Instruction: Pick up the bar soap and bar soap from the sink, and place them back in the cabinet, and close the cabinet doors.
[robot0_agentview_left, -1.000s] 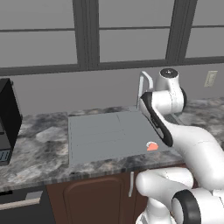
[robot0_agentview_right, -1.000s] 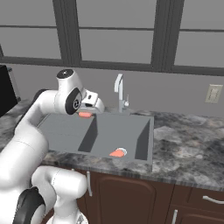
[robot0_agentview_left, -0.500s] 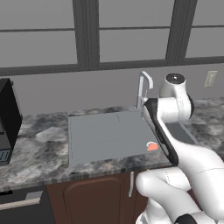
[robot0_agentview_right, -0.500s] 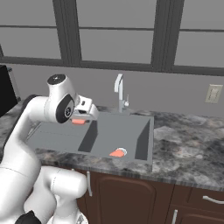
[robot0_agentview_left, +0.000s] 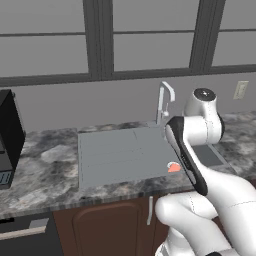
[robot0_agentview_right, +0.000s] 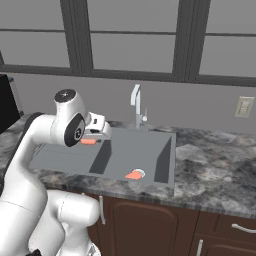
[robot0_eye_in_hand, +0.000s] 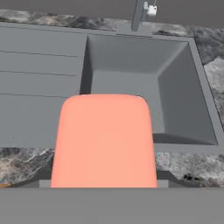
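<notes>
The two-finger gripper (robot0_agentview_right: 91, 142) grips the flat salmon-orange bar soap (robot0_eye_in_hand: 104, 141) above the grey rectangular sink (robot0_eye_in_hand: 183, 105).

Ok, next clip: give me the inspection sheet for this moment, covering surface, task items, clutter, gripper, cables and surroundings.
Surface: speckled stone counter around the grey sink, which has a ridged drainboard and a silver tap.
Task items: flat bar soap lifted above the sink, close in front of the hand camera; rounded bar soap lies in the basin by its front wall. Tall cabinet: nothing seen.
Clutter: nothing seen.
Gripper: gripper raised over the sink, carrying the flat soap.
Cables: nothing seen.
Surroundings: window behind the sink, wall outlet, black appliance on the counter, brown base cabinets below.
</notes>
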